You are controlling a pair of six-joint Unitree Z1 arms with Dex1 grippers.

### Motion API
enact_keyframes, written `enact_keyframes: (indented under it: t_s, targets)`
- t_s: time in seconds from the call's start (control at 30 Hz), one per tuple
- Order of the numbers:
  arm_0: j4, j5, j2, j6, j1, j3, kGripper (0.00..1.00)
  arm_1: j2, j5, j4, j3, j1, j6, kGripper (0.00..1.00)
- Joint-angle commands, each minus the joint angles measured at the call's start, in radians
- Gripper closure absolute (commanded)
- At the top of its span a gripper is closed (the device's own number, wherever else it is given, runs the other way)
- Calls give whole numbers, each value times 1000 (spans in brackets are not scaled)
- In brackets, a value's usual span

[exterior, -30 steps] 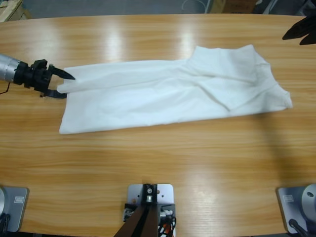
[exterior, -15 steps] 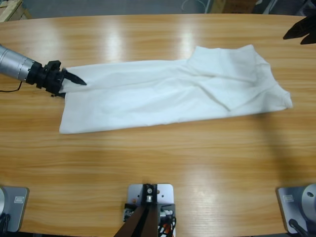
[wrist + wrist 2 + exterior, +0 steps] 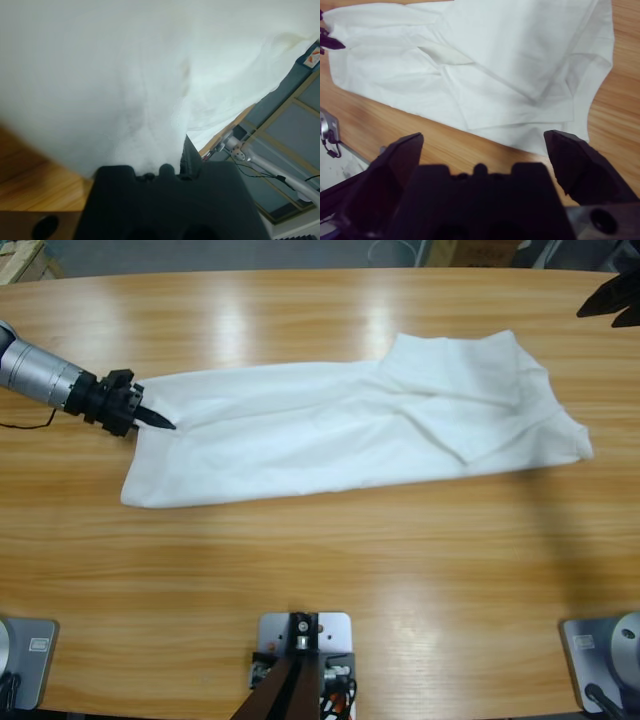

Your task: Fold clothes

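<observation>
T-shirt (image 3: 350, 430), plain white, lies lengthwise folded across the middle of the wooden table (image 3: 320, 580), a long strip running side to side in the high view. Its wider end toward the right edge is bunched, with overlapping folds and a triangular flap. Narrow end points at the left gripper (image 3: 150, 420).

Left gripper comes in from the left edge on a silver forearm, black jaws pressed together on the upper corner of the shirt's narrow end. Left wrist view confirms it: white cloth (image 3: 150, 100) fills most of the picture and is drawn into the gripper's body, one dark jaw just visible beside the pinched fabric, table wood at lower left.

Right gripper (image 3: 610, 302) sits at the upper right edge of the high view, well apart from the shirt, hanging above the table. In the right wrist view its jaws are spread wide, nothing between them (image 3: 482, 150), looking down on the shirt's (image 3: 485, 65) folded wide end.
</observation>
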Motion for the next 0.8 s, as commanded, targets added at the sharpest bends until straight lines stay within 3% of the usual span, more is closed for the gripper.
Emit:
enact_keyframes:
  t_s: [0.03, 0.27, 0.53, 0.8]
  targets:
    - [-18, -25, 4, 6, 20, -2, 1000, -29, -17, 11, 14, 10, 10, 0]
    - [-6, -22, -158, 14, 62, 24, 1000, -47, -9, 11, 16, 10, 10, 0]
    - [101, 12, -180, 118, 325, 68, 1000, -92, -4, 13, 33, 10, 12, 0]
    - [315, 123, -133, 205, 473, -130, 1000, -112, 3, 23, 41, 10, 13, 0]
